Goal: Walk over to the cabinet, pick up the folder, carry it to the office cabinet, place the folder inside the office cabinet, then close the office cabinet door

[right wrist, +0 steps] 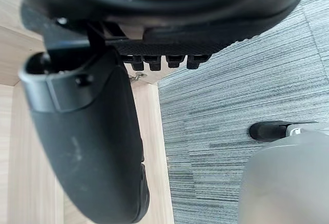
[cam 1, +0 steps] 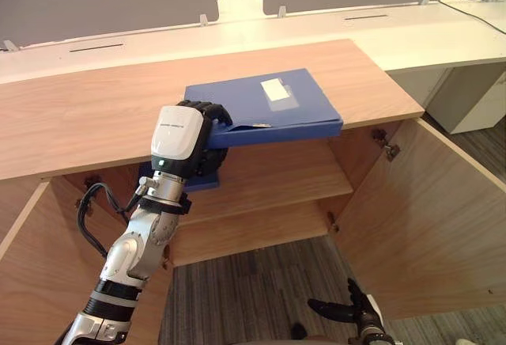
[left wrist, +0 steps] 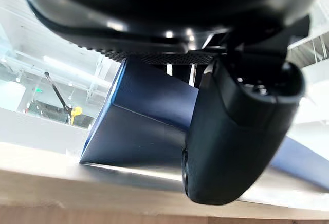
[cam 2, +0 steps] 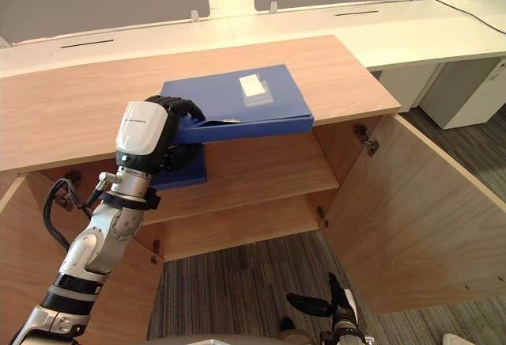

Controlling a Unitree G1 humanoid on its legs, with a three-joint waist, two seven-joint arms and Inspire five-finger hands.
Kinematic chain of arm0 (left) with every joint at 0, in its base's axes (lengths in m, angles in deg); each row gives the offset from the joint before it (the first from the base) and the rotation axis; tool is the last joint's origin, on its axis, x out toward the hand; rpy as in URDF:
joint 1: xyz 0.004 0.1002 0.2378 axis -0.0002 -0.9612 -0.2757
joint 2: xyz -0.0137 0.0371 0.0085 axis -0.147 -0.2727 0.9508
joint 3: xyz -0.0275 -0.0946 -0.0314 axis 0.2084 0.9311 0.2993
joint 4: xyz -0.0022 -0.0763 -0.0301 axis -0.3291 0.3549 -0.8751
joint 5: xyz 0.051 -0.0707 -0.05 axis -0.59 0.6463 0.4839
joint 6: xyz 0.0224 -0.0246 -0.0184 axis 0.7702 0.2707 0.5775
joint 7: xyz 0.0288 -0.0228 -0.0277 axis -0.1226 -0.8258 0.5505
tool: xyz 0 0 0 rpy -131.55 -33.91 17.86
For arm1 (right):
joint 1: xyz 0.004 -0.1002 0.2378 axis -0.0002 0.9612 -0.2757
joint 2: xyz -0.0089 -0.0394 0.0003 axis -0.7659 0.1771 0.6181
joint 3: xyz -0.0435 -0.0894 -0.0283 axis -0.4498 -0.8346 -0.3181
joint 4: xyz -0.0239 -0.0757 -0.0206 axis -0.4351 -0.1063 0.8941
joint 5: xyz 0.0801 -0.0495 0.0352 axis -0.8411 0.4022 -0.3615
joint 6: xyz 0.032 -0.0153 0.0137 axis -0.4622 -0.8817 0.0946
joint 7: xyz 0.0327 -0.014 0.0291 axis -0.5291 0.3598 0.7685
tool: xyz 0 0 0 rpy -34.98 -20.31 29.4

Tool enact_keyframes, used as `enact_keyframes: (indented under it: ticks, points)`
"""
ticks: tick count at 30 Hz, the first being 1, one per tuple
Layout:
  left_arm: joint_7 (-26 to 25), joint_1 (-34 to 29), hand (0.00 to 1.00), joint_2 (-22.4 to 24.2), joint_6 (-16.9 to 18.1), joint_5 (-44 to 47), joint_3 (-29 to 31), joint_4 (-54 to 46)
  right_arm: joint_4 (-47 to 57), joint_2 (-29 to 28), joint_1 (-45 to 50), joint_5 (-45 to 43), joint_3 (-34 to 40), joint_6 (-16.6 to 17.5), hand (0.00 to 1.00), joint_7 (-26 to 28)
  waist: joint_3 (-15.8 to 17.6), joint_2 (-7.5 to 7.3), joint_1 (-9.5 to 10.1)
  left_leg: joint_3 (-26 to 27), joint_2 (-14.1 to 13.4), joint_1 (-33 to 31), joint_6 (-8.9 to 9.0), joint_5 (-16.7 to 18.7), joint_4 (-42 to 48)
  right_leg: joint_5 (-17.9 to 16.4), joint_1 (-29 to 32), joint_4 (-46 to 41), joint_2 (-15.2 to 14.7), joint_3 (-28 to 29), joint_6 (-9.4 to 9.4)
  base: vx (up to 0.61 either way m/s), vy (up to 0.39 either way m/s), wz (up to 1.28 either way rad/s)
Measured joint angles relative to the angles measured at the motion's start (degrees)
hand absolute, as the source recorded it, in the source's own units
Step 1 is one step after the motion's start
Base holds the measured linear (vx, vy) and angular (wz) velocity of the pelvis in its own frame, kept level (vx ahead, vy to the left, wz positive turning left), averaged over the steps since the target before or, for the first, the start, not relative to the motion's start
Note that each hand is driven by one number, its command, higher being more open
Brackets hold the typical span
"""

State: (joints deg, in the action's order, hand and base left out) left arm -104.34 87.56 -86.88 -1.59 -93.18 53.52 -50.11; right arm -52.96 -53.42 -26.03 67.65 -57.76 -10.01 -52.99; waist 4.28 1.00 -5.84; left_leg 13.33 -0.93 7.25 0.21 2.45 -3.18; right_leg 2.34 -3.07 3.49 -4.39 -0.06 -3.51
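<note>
Blue, stiff and likely weighty, the folder (cam 1: 269,104) overhangs the cabinet top's (cam 1: 95,115) near edge. The left hand (cam 1: 186,135) clamps its near-left corner, and a deep grip seems wise. The right hand (cam 1: 348,309) hangs low, fingers loose.

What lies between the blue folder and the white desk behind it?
Only bare wooden cabinet top; the folder and the desk have nothing else between them, as the left eye view shows.

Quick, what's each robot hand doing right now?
Left robot hand: closed on the blue folder.
Right robot hand: open, holding nothing.
</note>
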Motion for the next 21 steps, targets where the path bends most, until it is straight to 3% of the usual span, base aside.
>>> enact_keyframes:
  ticks: [4, 9, 14, 18, 21]
  points:
    - [1.84, -5.60, 0.00, 3.07, 3.53, 8.36, -1.42, -8.45, 4.05, -1.53, 0.28, -0.43, 1.95, -0.17, 1.00, -0.61, 0.06, -0.15, 0.32, 0.11, -0.05, -0.01, -0.05, 0.04, -0.02, 0.00, 0.13, -0.11, 0.03, 0.32, 0.00, -0.01, -0.008, -0.02]
    - [3.73, -13.72, 0.00, 9.77, 6.53, 22.22, -4.79, -17.32, 27.09, -3.99, 2.03, -2.41, 2.54, 0.44, 1.00, -2.07, 0.15, -0.29, 0.35, 1.07, -0.40, 0.07, -0.47, 0.69, 0.97, 0.01, 0.20, -0.58, 0.18, 1.49, -0.04, -0.05, -0.028, -0.10]
    - [4.77, -19.40, 0.00, 13.41, 7.38, 40.37, -4.51, -21.49, 46.45, -6.50, 2.46, -5.53, 4.92, 2.26, 1.00, -3.76, 0.20, -0.37, 1.03, 1.26, -0.64, -0.02, -0.37, 0.91, 1.49, 0.01, 0.22, -0.70, 0.38, 1.70, -0.07, -0.05, -0.034, -0.03]
    - [10.37, -22.83, 0.00, 15.09, 7.38, 60.50, -4.43, -22.60, 58.81, -6.76, 1.33, -10.26, 5.91, 4.63, 1.00, -4.39, 0.37, -0.64, 1.94, 1.31, -0.73, -0.04, -0.34, 0.93, 1.50, 0.00, 0.26, -0.68, 0.47, 1.72, -0.09, -0.02, -0.024, -0.01]
    - [13.15, -24.55, 0.00, 15.10, 6.64, 68.77, -4.30, -22.61, 62.78, -6.66, -1.18, -12.48, 6.18, 5.82, 1.00, -4.30, 0.78, -1.29, 1.98, 1.30, -0.79, -0.03, -0.34, 0.94, 1.62, 0.01, 0.19, -0.68, 0.49, 1.71, -0.10, 0.00, 0.000, 0.00]
